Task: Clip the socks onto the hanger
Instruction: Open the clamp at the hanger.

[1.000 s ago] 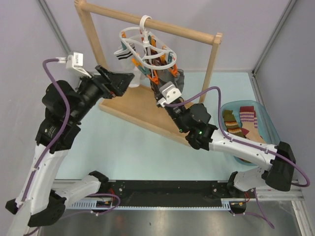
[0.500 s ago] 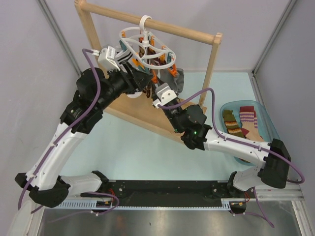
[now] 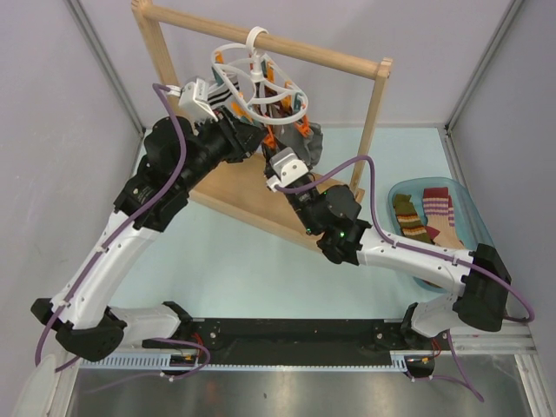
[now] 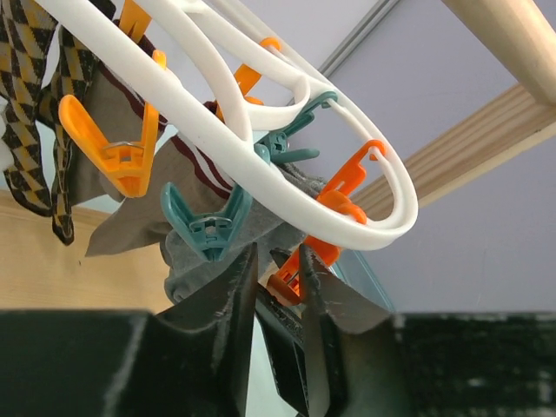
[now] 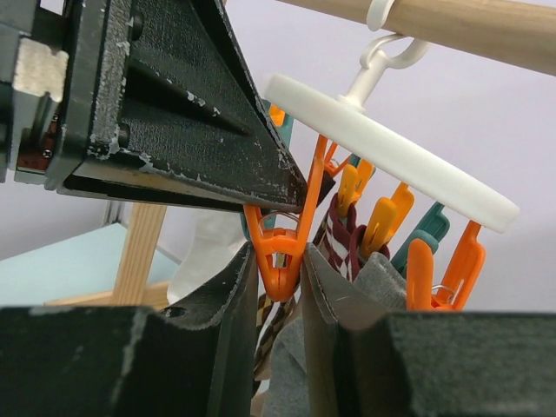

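Note:
The white hanger [image 3: 257, 85] hangs by its hook from the wooden rack's top bar, with orange and teal clips under its rings. A white striped sock [image 3: 223, 89], a grey sock [image 4: 200, 252], a brown argyle sock [image 4: 35, 104] and a red-white striped sock [image 5: 340, 234] hang clipped to it. My right gripper [image 5: 280, 261] is shut on an orange clip [image 5: 282, 248] from below. My left gripper [image 4: 276, 256] has closed in narrowly round an orange clip [image 4: 291, 276], with a black finger of the other gripper also in the gap.
The wooden rack [image 3: 365, 139] stands on a plank base [image 3: 234, 195] on the pale table. At the right a blue bin [image 3: 469, 228] holds several loose socks [image 3: 430, 213]. Both arms crowd together under the hanger.
The left arm swung in from the left to the hanger and its jaws went from wide open to nearly closed round a clip. The right arm barely moved.

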Controlling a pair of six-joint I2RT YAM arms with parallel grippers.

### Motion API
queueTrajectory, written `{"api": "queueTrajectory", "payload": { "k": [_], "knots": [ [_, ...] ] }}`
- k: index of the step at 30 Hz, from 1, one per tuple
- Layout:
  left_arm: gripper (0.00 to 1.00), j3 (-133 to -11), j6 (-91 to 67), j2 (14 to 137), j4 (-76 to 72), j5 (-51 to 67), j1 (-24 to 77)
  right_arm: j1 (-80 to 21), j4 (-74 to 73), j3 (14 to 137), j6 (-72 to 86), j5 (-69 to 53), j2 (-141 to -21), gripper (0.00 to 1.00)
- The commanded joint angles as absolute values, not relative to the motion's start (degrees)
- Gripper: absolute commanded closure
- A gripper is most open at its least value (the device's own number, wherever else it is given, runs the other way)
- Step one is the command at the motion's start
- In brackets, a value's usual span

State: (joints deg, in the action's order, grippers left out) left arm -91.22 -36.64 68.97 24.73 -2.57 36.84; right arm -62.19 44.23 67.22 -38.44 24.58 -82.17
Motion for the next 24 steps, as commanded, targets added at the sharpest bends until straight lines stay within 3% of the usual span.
{"api": "queueTrajectory", "payload": {
  "k": [1,4,11,24],
  "knots": [
    [0.74,-93.69,-35.69,69.26,23.47,-4.83,37.18,-62.05,43.95,69.79,-36.22,23.47,-81.04,0.76],
    [0.77,-93.69,-34.28,69.35,23.47,-6.15,37.18,-60.91,40.79,69.79,-32.53,21.80,-79.55,0.71],
    [0.77,-93.60,-29.98,70.05,20.66,-7.29,37.09,-56.34,32.53,69.79,-22.69,12.84,-75.59,0.49],
    [0.73,-93.25,-26.81,71.19,17.67,-4.31,35.77,-47.99,31.55,69.87,-11.78,-2.26,-75.76,0.38]
  ]
}}
